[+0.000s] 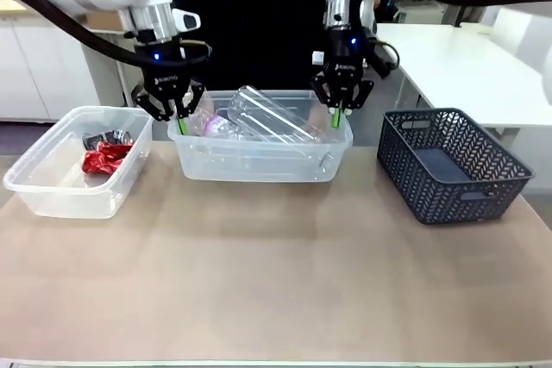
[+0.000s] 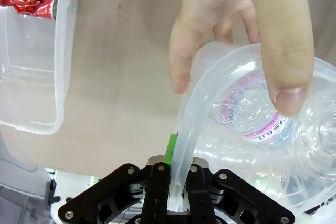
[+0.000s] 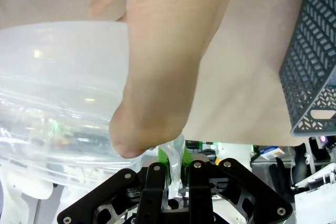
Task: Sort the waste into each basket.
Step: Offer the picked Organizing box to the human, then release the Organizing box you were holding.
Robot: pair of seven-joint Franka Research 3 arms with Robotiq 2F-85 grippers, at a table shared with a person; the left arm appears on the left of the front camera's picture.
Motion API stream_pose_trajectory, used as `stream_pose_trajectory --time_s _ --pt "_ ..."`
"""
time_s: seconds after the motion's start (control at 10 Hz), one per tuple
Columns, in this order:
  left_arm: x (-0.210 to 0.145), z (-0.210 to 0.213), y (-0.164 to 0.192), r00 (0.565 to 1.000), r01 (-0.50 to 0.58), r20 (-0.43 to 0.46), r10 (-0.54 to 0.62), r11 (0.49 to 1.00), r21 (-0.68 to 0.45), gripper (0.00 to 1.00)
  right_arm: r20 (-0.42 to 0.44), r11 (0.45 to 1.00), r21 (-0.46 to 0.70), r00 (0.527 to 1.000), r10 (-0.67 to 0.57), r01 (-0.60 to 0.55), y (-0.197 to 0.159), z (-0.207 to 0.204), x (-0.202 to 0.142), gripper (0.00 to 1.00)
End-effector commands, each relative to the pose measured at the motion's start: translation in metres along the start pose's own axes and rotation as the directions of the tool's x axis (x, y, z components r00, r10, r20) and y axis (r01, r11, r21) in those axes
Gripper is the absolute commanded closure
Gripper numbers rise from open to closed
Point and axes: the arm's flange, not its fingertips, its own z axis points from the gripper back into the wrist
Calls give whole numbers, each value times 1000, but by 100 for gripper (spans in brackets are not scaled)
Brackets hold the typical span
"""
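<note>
Two grippers, the left gripper [image 1: 179, 115] and right gripper [image 1: 338, 113], each clamp an opposite short-end rim of the bottle-filled tub [image 1: 259, 164] at the desk's far edge, its long axis spanning between them, beside the can-holding tub [image 1: 52, 185].
</note>
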Motion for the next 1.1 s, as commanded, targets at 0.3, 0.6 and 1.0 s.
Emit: stream_pose_trajectory --time_s 0.3,0.6,1.0 --pt "0 0 1 1000 -1 -1 1 1000 4 96 0 1000 3 1000 6 -6 3 1 -2 94" --pt "0 0 1 1000 -1 -1 1 1000 4 96 0 1000 3 1000 6 -6 3 1 -2 94" --pt "-7 10 -5 998 46 36 -46 999 -3 25 116 998 44 991 -58 53 -22 3 -30 29"
